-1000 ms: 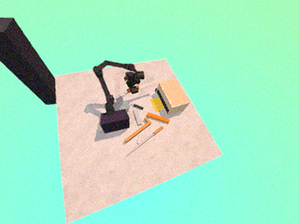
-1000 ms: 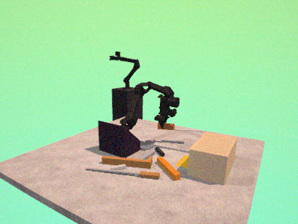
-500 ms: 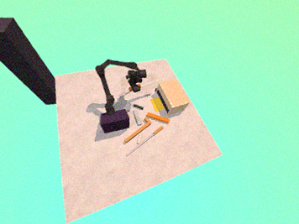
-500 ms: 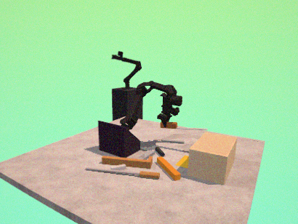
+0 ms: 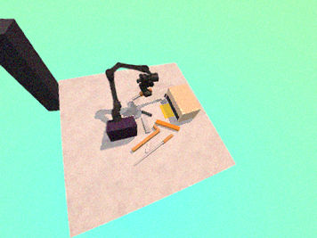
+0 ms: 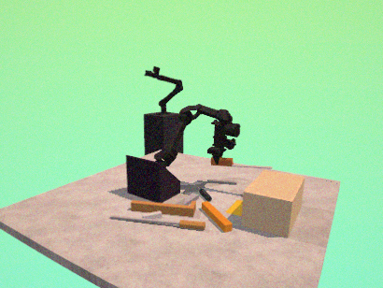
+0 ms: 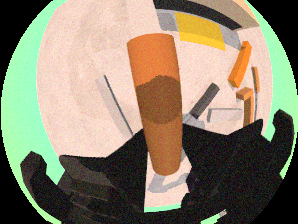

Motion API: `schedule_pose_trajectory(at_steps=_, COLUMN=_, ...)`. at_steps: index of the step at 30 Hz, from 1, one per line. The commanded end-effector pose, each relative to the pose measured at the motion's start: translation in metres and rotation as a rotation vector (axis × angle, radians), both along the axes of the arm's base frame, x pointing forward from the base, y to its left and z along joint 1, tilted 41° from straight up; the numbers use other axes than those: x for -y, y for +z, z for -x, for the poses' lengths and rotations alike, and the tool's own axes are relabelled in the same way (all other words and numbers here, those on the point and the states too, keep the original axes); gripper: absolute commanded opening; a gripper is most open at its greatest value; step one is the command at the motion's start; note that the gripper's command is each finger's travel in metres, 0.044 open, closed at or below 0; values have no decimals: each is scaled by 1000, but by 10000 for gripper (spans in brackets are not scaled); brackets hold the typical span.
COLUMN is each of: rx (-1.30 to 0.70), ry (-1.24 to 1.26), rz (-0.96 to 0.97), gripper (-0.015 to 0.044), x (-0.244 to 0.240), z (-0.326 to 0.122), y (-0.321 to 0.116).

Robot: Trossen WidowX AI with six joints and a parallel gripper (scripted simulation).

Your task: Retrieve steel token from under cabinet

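My gripper (image 5: 146, 94) (image 6: 216, 162) (image 7: 161, 129) is shut on the orange handle (image 6: 226, 162) (image 7: 155, 60) of a thin-rod tool, held above the table left of the cabinet's front. Its thin rod (image 6: 252, 166) reaches toward the cabinet side in the exterior view. The tan cabinet (image 5: 184, 101) (image 6: 267, 201) has a dark opening (image 7: 200, 9) along its bottom front. The yellow marked area (image 5: 166, 111) (image 6: 234, 208) (image 7: 200, 32) lies before it. The steel token cannot be made out in any view.
An orange bar (image 5: 168, 125) (image 6: 217, 217) (image 7: 241, 65), a hooked orange bar (image 5: 144, 141) (image 6: 163, 208), a long orange-handled rod tool (image 5: 168, 139) (image 6: 192, 225), a dark handle (image 5: 147, 113) (image 6: 205, 194) (image 7: 205, 100) and a pale piece (image 5: 145, 125) (image 7: 225, 115) lie on the table. A grey-edged strip (image 7: 117, 105) lies left.
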State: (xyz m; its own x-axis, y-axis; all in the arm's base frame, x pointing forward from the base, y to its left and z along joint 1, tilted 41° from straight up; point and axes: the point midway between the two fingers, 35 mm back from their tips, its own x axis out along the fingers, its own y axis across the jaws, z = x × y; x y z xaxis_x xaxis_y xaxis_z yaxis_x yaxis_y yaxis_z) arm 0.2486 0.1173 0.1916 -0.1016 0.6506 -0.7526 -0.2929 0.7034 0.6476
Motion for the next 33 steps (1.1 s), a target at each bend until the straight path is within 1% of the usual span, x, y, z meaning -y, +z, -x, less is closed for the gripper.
schedule_pose_trajectory(at_steps=1, rx=16, ry=-8, rz=-4, gripper=0, x=-1, z=-11, y=4)
schedule_pose_trajectory(at_steps=18, rx=18, ry=-8, rz=-4, gripper=0, x=-10, z=-41, y=9)
schedule_pose_trajectory(at_steps=33, rx=27, ry=3, rz=-5, gripper=0, x=-6, z=-30, y=7)
